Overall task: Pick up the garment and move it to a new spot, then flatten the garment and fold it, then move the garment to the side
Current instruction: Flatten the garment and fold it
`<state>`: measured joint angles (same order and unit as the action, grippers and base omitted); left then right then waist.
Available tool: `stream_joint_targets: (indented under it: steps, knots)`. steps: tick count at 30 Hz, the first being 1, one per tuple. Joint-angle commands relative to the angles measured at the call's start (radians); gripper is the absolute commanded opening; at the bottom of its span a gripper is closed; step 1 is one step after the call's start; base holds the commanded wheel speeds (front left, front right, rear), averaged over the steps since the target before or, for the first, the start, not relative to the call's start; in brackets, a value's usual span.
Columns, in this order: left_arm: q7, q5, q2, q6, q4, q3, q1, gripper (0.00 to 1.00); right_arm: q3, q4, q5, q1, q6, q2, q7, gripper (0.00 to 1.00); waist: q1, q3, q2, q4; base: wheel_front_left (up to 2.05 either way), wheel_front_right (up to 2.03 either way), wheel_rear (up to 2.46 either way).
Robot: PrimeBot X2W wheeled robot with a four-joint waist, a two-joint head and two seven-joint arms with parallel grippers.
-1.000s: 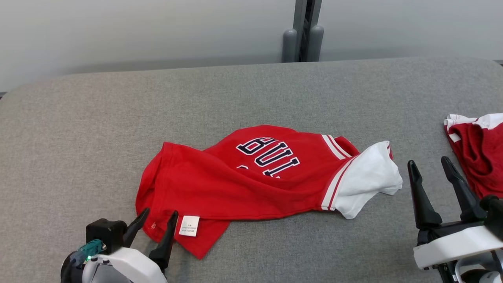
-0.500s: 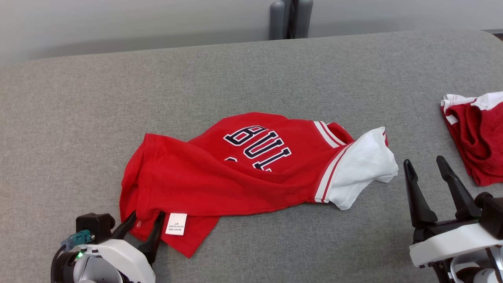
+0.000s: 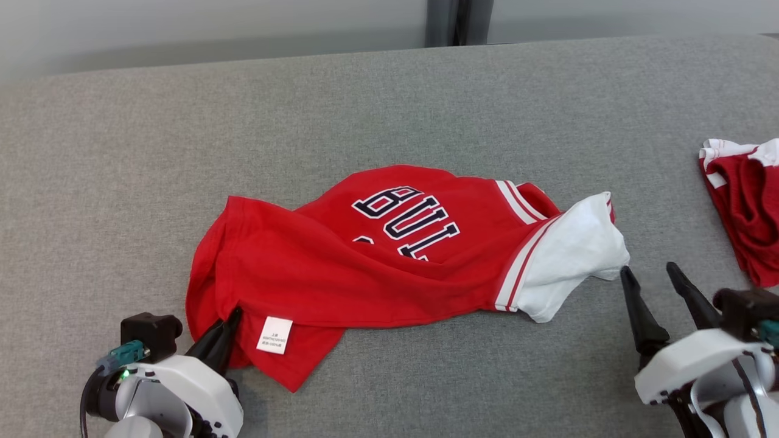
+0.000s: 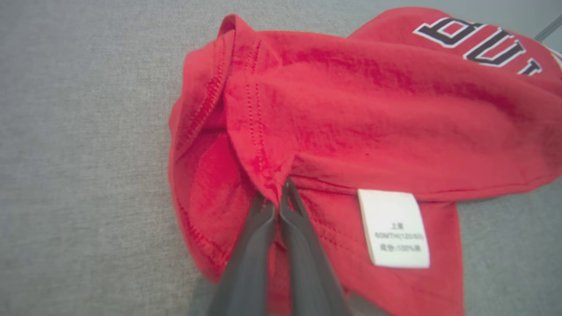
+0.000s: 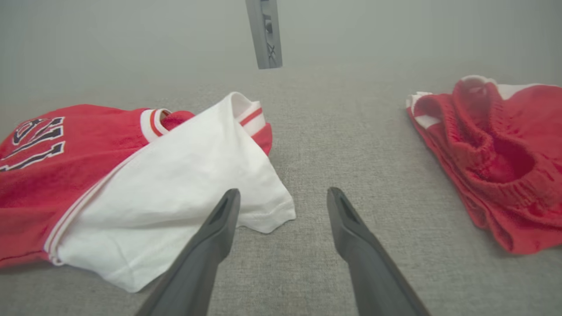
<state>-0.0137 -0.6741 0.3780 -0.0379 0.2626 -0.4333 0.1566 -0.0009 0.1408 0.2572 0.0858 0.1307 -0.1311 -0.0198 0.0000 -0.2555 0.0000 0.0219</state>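
1. The left tool (image 4: pixel 274 195) is pinched fully together on a ridge of red cloth at the near-left hem of the garment (image 3: pixel 341 280), just left of its white label (image 3: pixel 274 334).
2. The right tool (image 5: pixel 283 192) has its fingers spread wide and holds nothing. It is low over the bench (image 3: pixel 389 103), with one tip just beside the end of the white sleeve (image 3: pixel 572 261). That tip does not touch the cloth.
3. The garment lies crumpled near the middle of the bench, hem towards the left tool, sleeve towards the right.
4. A second ago the left tool's fingers stood apart, straddling that hem; now they are clamped on it. The right tool is as wide as before. The head camera has shifted too.
5. The dark lettering (image 3: pixel 408 219) is partly lost in a fold. A second red garment (image 3: pixel 748 207), well apart at the right, is cut off by the head view's edge.
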Motion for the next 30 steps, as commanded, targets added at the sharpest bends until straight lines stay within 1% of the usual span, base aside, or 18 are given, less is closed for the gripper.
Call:
stream_joint_targets:
  steps: [1, 5, 8, 9, 10, 11, 15, 18, 20, 25, 28, 30]
  knots:
    - [0.000, 0.007, 0.009, -0.005, -0.009, 0.002, 0.026, 0.00, 0.019, 0.061, 0.018, 0.050, 0.000, -0.019, 0.014, 1.00, 0.0000, -0.008, 0.0000, -0.005, 0.00, 0.00, 0.00]
    - [-0.005, 0.017, 0.014, -0.006, -0.024, -0.007, 0.031, 0.00, 0.091, 0.202, 0.046, 0.135, 0.000, -0.055, 0.040, 1.00, 0.0000, -0.020, 0.0000, -0.016, 0.00, 0.00, 0.00]
    - [-0.005, 0.021, 0.018, -0.008, -0.036, -0.008, 0.037, 0.00, 0.139, 0.287, 0.081, 0.185, 0.000, -0.068, 0.059, 1.00, 0.0000, -0.025, 0.0000, -0.023, 0.00, 0.00, 0.00]
    - [-0.006, 0.024, 0.019, -0.011, -0.043, -0.010, 0.038, 0.00, 0.168, 0.334, 0.103, 0.208, 0.000, -0.077, 0.067, 0.96, 0.0000, -0.027, 0.0000, -0.027, 0.00, 0.00, 0.00]
    - [-0.003, 0.026, 0.020, -0.014, -0.046, -0.010, 0.039, 0.00, 0.180, 0.353, 0.115, 0.217, 0.000, -0.081, 0.073, 0.42, 0.0000, -0.027, 0.0000, -0.029, 0.00, 0.00, 0.00]
    - [0.001, 0.026, 0.021, -0.018, -0.051, -0.011, 0.039, 0.00, 0.197, 0.384, 0.138, 0.228, 0.000, -0.087, 0.093, 0.00, 0.0000, -0.027, 0.0000, -0.031, 0.00, 0.00, 0.00]
    - [0.014, 0.033, 0.023, -0.026, -0.065, -0.009, 0.035, 0.00, 0.215, 0.402, 0.169, 0.225, 0.000, -0.102, 0.151, 0.00, 0.0000, -0.017, 0.0000, -0.034, 0.00, 0.00, 0.00]
    - [0.025, 0.035, 0.026, -0.033, -0.077, -0.004, 0.032, 0.00, 0.211, 0.385, 0.177, 0.212, 0.000, -0.108, 0.183, 0.00, 0.0000, -0.007, 0.0000, -0.035, 0.00, 0.00, 0.00]
    - [0.032, 0.039, 0.033, -0.037, -0.095, 0.001, 0.025, 0.00, 0.197, 0.348, 0.181, 0.199, 0.000, -0.113, 0.212, 0.00, 0.0000, 0.005, 0.0000, -0.034, 0.00, 0.00, 0.00]
    - [0.034, 0.045, 0.063, -0.064, -0.172, 0.024, 0.007, 0.00, 0.139, 0.188, 0.172, 0.146, 0.000, -0.105, 0.234, 0.00, 0.0000, 0.044, 0.0000, -0.021, 0.00, 0.00, 0.00]
    - [0.028, 0.047, 0.086, -0.081, -0.235, 0.043, 0.000, 0.00, 0.106, 0.059, 0.206, 0.122, 0.000, -0.085, 0.223, 0.00, 0.0000, 0.072, 0.0000, -0.013, 0.00, 0.00, 0.00]
    - [0.024, 0.054, 0.104, -0.092, -0.276, 0.054, 0.003, 0.00, 0.082, -0.023, 0.217, 0.111, 0.000, -0.084, 0.213, 0.00, 0.0000, 0.091, 0.0000, -0.011, 0.00, 0.00, 0.00]
